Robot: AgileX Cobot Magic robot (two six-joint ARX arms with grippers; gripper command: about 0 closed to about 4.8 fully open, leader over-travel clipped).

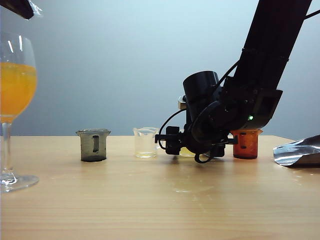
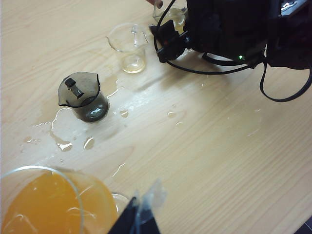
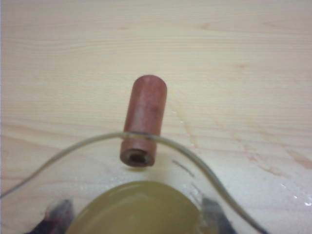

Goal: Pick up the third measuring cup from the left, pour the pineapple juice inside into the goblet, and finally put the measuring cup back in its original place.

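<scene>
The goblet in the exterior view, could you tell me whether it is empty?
No, the goblet at the table's left edge holds orange liquid filling most of its bowl.

The wooden worktop (image 1: 160, 200) (wet with spills) carries a goblet (image 1: 15, 105), four small cups and crumpled foil (image 1: 300, 152).

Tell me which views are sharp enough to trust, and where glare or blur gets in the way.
Exterior view: sharp and evenly lit, soft shadows; the right gripper hides most of the third measuring cup. Left wrist view: glare on spilled liquid. Right wrist view: cup rim and pineapple juice soft, too close.
</scene>
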